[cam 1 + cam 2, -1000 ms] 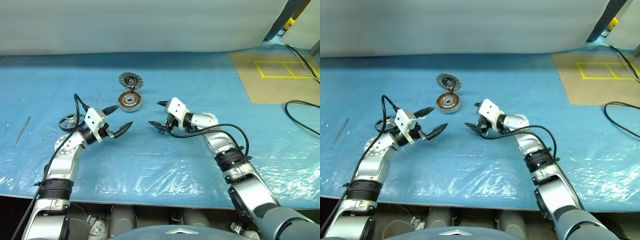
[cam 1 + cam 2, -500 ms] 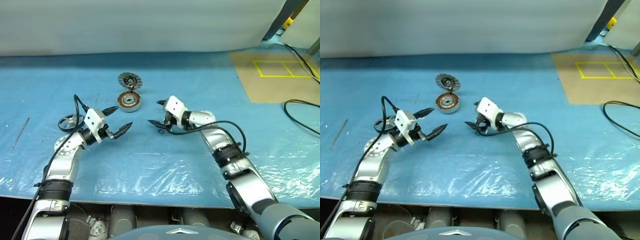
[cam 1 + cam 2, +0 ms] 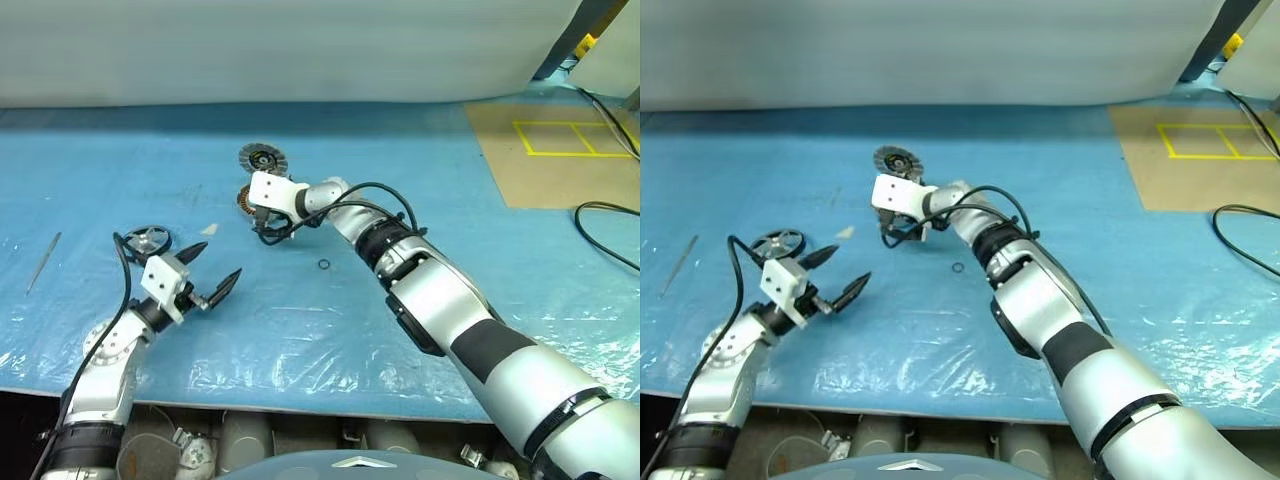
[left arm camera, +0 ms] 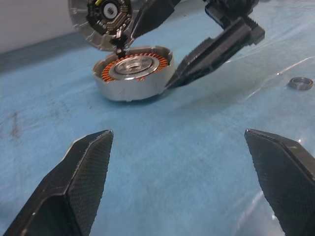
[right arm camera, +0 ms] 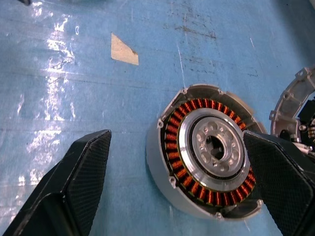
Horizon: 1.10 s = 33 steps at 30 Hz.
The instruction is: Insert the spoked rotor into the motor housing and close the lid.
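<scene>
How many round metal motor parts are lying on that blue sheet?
3. The spoked rotor lies by the left arm; the motor housing sits between the right pincer's open fingers; the lid lies just beyond the housing. A tiny ring lies apart.

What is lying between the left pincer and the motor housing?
A small pale scrap on the blue table cover; the left wrist view shows nothing else between the left pincer and the motor housing.
</scene>
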Available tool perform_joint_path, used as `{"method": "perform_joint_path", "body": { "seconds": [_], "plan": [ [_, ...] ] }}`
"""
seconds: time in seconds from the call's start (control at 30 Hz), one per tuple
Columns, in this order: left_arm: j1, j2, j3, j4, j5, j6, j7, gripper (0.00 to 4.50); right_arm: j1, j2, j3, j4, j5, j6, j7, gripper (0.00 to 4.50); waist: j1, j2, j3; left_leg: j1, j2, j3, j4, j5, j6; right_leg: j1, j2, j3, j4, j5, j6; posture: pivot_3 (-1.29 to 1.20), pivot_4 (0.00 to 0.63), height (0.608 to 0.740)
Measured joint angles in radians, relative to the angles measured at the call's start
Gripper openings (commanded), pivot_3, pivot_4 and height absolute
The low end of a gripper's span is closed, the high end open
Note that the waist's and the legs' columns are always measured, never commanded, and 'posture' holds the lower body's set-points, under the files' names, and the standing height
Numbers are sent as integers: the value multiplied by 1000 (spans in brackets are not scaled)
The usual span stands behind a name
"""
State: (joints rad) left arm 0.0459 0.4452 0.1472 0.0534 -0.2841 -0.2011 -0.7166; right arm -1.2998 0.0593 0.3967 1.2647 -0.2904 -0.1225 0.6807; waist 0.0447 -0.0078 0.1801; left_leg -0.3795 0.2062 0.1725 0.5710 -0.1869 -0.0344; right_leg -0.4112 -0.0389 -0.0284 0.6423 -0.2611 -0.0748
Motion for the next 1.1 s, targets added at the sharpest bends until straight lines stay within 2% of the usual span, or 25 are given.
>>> {"method": "perform_joint_path", "body": {
  "seconds": [0.53,0.9,1.1],
  "plan": [
    [49,-20,2,-76,17,-4,79,4500,-31,72,-66,89,-27,188,-24,4476,-2,1,1,3,0,0,2,0,0,1,0,1,1,0,0,0,150,740],
    [15,-16,-1,-68,18,-7,66,4500,-31,41,-97,66,-19,276,323,4476,-1,2,1,7,0,0,2,0,0,6,0,2,1,0,0,0,150,740],
    [-5,-15,-3,-54,21,-7,49,4500,-31,25,-118,55,-5,263,345,4476,-1,2,1,7,1,0,1,0,0,5,0,2,1,0,0,0,150,740]
  ]
}}
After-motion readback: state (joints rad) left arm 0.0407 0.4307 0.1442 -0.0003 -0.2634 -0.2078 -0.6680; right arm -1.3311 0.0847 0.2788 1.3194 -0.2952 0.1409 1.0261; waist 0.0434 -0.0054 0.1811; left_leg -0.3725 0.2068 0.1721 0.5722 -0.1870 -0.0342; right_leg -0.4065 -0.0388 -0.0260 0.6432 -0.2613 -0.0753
